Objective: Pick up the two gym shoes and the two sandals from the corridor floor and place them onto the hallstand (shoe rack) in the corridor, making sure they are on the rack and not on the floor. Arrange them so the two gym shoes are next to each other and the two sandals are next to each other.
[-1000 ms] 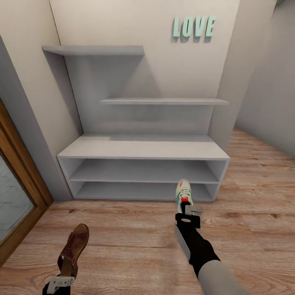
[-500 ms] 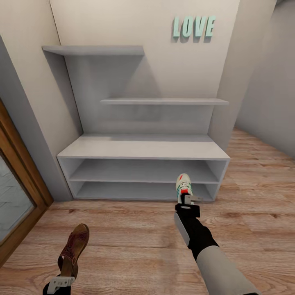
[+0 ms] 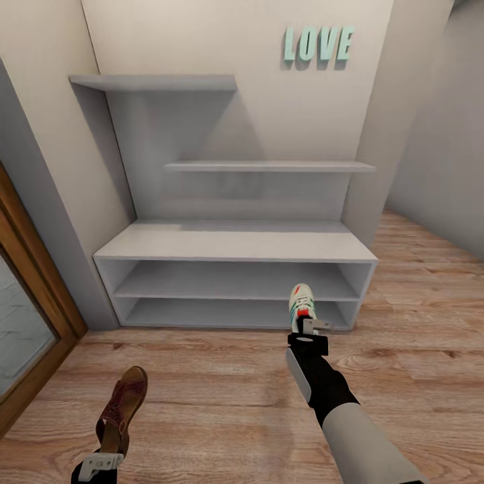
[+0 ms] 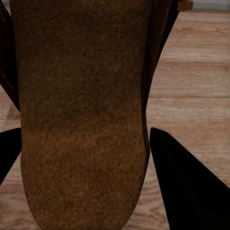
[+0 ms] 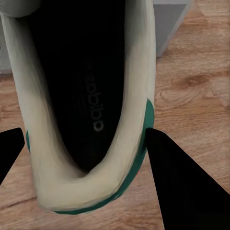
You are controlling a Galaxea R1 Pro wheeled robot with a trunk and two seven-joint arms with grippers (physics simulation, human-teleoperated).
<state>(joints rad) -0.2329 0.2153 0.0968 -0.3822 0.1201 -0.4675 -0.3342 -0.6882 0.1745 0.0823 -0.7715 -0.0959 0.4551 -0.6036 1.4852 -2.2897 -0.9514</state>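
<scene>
My right gripper [image 3: 308,328] is shut on a white gym shoe [image 3: 302,306] with green stripes and a red tongue, held above the corridor floor [image 3: 222,390] just in front of the right end of the hallstand [image 3: 235,245]. The right wrist view looks into the gym shoe's dark lining [image 5: 91,86], with a black fingertip [image 5: 187,187] beside it. My left gripper [image 3: 101,464], at the lower left, is shut on a brown sandal [image 3: 122,410] that points toward the rack. In the left wrist view the sandal's tan footbed [image 4: 81,110] lies between the dark fingers [image 4: 187,187].
Two floating shelves [image 3: 269,165] hang above the pale grey rack, and teal "LOVE" letters [image 3: 317,44] are on the wall. A wood-framed door [image 3: 27,302] stands at the left. Wood-plank floor runs past the rack on the right [image 3: 430,269].
My right arm has carried the gym shoe a little forward and up toward the rack's lower tiers. The left arm and sandal have barely moved.
</scene>
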